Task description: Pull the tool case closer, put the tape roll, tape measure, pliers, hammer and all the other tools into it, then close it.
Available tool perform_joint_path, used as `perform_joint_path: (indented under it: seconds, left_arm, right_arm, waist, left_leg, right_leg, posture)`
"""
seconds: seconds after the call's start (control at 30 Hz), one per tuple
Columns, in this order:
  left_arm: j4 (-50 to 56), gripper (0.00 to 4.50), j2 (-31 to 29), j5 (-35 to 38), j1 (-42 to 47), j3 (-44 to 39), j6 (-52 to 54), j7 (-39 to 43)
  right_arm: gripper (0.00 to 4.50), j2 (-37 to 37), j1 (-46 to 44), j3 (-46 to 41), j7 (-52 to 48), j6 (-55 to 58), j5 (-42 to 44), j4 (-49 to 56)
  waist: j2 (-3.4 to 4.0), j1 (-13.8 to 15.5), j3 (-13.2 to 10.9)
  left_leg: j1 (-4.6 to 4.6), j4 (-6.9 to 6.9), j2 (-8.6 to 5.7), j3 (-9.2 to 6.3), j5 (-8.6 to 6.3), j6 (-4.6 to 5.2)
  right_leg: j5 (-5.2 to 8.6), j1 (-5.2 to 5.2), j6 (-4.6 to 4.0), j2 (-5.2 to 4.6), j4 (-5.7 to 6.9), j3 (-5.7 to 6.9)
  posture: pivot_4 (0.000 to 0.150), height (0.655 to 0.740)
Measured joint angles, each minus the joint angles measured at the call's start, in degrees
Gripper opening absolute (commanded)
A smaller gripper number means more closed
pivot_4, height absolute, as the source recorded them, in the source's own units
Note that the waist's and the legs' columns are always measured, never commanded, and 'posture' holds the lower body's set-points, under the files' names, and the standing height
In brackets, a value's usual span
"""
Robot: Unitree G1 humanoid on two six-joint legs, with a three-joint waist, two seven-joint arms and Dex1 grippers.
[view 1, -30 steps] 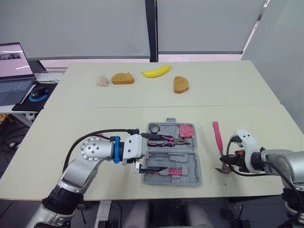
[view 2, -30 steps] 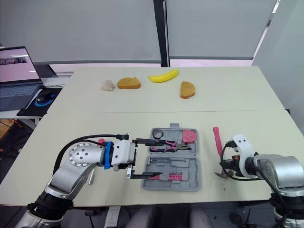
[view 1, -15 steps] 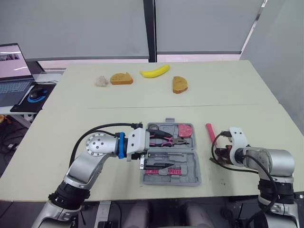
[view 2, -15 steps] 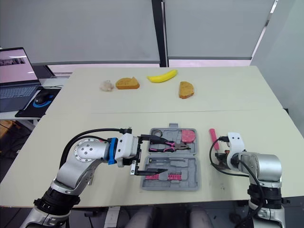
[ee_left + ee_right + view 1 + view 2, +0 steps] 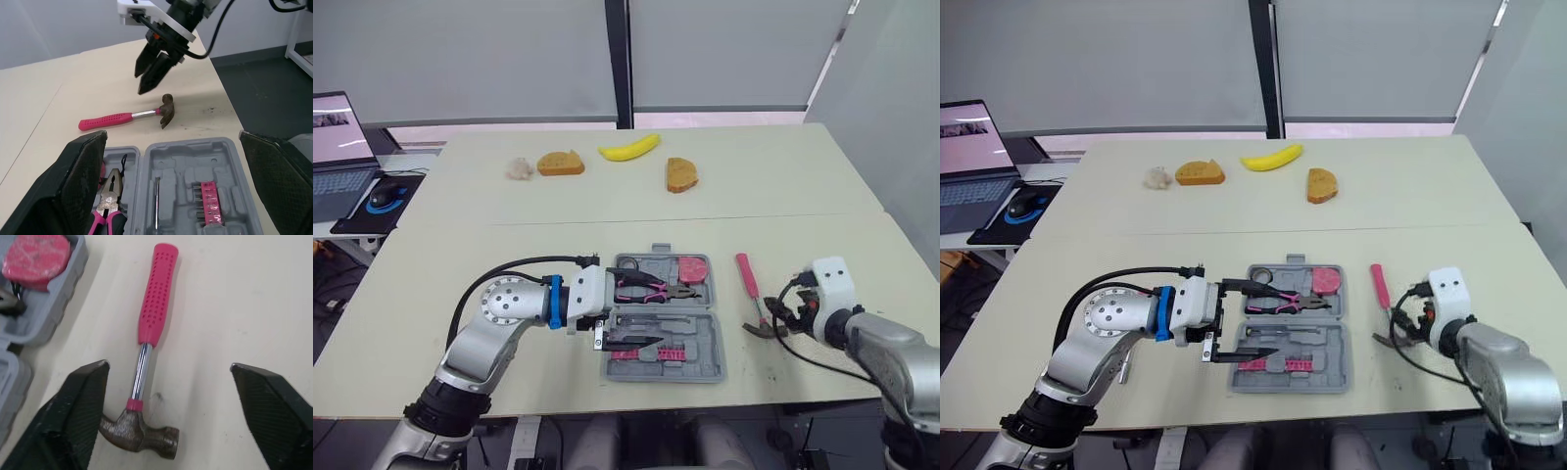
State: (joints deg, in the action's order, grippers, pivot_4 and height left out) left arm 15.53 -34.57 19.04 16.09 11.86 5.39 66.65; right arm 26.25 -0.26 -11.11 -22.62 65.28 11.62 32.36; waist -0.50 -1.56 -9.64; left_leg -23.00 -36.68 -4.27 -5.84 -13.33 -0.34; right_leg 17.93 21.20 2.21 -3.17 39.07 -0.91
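The grey tool case (image 5: 705, 343) lies open near the table's front edge. It holds pink-handled pliers (image 5: 644, 286), a pink tape measure (image 5: 697, 267), a black tape roll (image 5: 628, 262) and a pink bit strip (image 5: 210, 203). My left gripper (image 5: 644, 313) is open, its fingers (image 5: 80, 181) spread over the case's left side. The pink-handled hammer (image 5: 746, 282) lies flat on the table just right of the case, its head (image 5: 139, 434) toward me. My right gripper (image 5: 168, 366) hovers open over the hammer's head end, without touching it.
At the table's far side lie a banana (image 5: 629, 148), two bread pieces (image 5: 559, 163) (image 5: 681, 173) and a whitish lump (image 5: 520, 168). A laptop (image 5: 333, 147) and a mouse (image 5: 384, 193) sit on a side desk at the far left. The table edge is close on the right.
My right gripper has opened and let go of the hammer, which now lies on the table nearer the case. The right arm drew back to the right. The left gripper kept its place.
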Motion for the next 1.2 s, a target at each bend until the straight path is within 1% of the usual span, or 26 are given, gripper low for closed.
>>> perform_joint_path:
  seconds: [0.13, 0.4, 0.57, 0.6, 0.63, 0.67, 0.73, 0.8, 1.0, 1.1, 1.13, 1.2]
  left_arm:
    - [-0.2, 4.50, 0.6, -0.2, 0.7, 0.0, -0.8, -0.2]
    - [-0.6, 4.50, 0.8, -0.2, 1.7, 0.2, -0.8, 0.3]
    - [-0.7, 4.50, 0.8, -0.3, 1.7, 0.2, -0.8, 0.3]
    - [-0.7, 4.50, 0.8, -0.3, 1.7, 0.2, -0.8, 0.3]
    - [-0.7, 4.50, 0.8, -0.4, 1.7, 0.2, -0.8, 0.3]
    - [-0.7, 4.50, 0.8, -0.4, 1.6, 0.2, -0.8, 0.3]
    - [-0.7, 4.50, 0.8, -0.5, 1.6, 0.2, -0.8, 0.3]
    - [-0.7, 4.50, 0.7, -0.6, 1.5, 0.2, -0.9, 0.3]
    - [-0.7, 4.50, 0.7, -1.1, 1.5, 0.2, -1.0, 0.3]
    - [-0.7, 4.50, 0.7, -1.2, 1.5, 0.2, -1.1, 0.3]
    - [-0.7, 4.50, 0.7, -1.2, 1.5, 0.2, -1.2, 0.3]
    - [-0.7, 4.50, 0.7, -1.2, 1.5, 0.2, -1.3, 0.4]
  right_arm:
    - [4.45, -3.6, 2.9, 2.2, 3.5, -5.1, -1.6, -0.2]
    - [4.45, -6.5, 1.4, 4.8, 7.0, -11.9, -3.7, -7.6]
    - [4.45, -7.6, -0.5, 5.6, 8.2, -13.2, -3.8, -11.5]
    - [4.09, -7.7, -0.8, 5.6, 8.4, -13.2, -3.8, -11.8]
    - [3.89, -8.0, -1.1, 5.5, 8.8, -13.1, -3.7, -12.3]
    - [3.57, -8.3, -1.2, 5.5, 9.0, -13.0, -3.7, -12.6]
    - [2.84, -8.6, -1.4, 5.6, 9.0, -12.3, -3.6, -13.2]
    - [2.29, -8.7, -1.8, 5.6, 9.1, -12.0, -3.6, -13.8]
    - [0.98, -8.8, -2.9, 5.7, 9.2, -11.6, -3.6, -14.6]
    - [0.39, -8.8, -2.9, 5.7, 9.2, -11.3, -3.6, -14.6]
    - [0.27, -8.9, -2.9, 5.7, 9.3, -11.2, -3.6, -14.6]
    - [0.21, -9.4, -3.1, 5.4, 10.0, -10.8, -3.6, -14.6]
  waist:
    - [0.00, -0.2, 0.0]
    - [0.01, -0.1, 0.0]
    - [0.01, -0.1, 0.0]
    - [0.01, -0.1, 0.0]
    - [0.01, -0.1, 0.0]
    - [0.01, -0.1, 0.0]
    - [0.01, -0.1, 0.0]
    - [0.01, -0.1, 0.0]
    - [0.01, -0.1, 0.0]
    - [0.01, -0.1, 0.0]
    - [0.01, -0.1, 0.0]
    - [0.00, -0.1, 0.0]
  left_leg:
    - [0.01, 0.00, 0.01, 0.00, 0.00, 0.00]
    - [0.02, 0.00, -0.01, 0.00, 0.00, 0.00]
    - [0.02, 0.00, -0.01, 0.00, 0.00, 0.00]
    - [0.02, 0.00, -0.01, -0.01, 0.00, 0.00]
    - [0.02, 0.00, -0.01, -0.01, 0.00, 0.00]
    - [0.02, 0.00, -0.01, -0.01, 0.00, 0.00]
    - [0.02, 0.00, -0.01, -0.01, 0.00, 0.00]
    - [0.02, 0.00, -0.02, 0.00, 0.00, 0.00]
    - [0.02, 0.00, -0.02, 0.00, 0.00, 0.00]
    - [0.02, 0.00, -0.02, 0.00, 0.00, 0.00]
    - [0.02, 0.00, -0.02, -0.01, 0.00, 0.00]
    - [0.02, 0.00, -0.02, -0.01, 0.00, 0.00]
  right_leg:
    - [0.00, 0.02, 0.00, 0.01, 0.02, -0.02]
    - [0.00, 0.00, -0.01, 0.01, 0.00, -0.01]
    - [0.00, 0.01, -0.01, 0.01, 0.00, -0.02]
    - [0.00, 0.01, -0.01, 0.01, 0.00, -0.02]
    - [0.00, 0.00, -0.01, 0.01, 0.00, -0.02]
    - [0.00, 0.01, -0.01, 0.01, 0.00, -0.02]
    - [0.00, 0.01, -0.01, 0.01, 0.00, -0.02]
    - [0.00, 0.01, -0.01, 0.01, 0.00, -0.03]
    - [0.00, 0.01, -0.01, 0.01, 0.00, -0.02]
    - [0.00, 0.00, -0.01, 0.01, 0.00, -0.02]
    - [0.00, 0.00, -0.01, 0.01, 0.00, -0.02]
    - [0.00, -0.01, -0.01, 0.01, 0.00, -0.02]
  posture:
    - [0.150, 0.7400]
    - [0.150, 0.7400]
    - [0.150, 0.7400]
    - [0.150, 0.7400]
    - [0.150, 0.7400]
    - [0.150, 0.7400]
    - [0.150, 0.7400]
    - [0.150, 0.7400]
    - [0.150, 0.7400]
    - [0.150, 0.7400]
    - [0.150, 0.7400]
    - [0.150, 0.7400]
